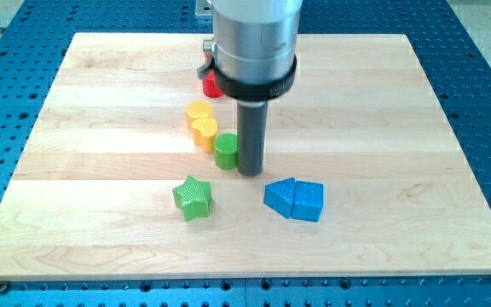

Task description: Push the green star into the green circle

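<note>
The green star (193, 197) lies on the wooden board (92, 153), below and left of centre. The green circle (226, 150), a short green cylinder, stands up and to the right of the star, a small gap between them. My tip (250, 171) is down on the board just right of the green circle, touching or nearly touching its right side. The tip is right of and above the star, clear of it. The arm's grey body hides the board behind the rod.
Two yellow blocks (200, 122) sit just above the green circle, close together. A red block (211, 84) shows partly behind the arm body. Two blue blocks (294, 199) lie side by side, below and right of my tip.
</note>
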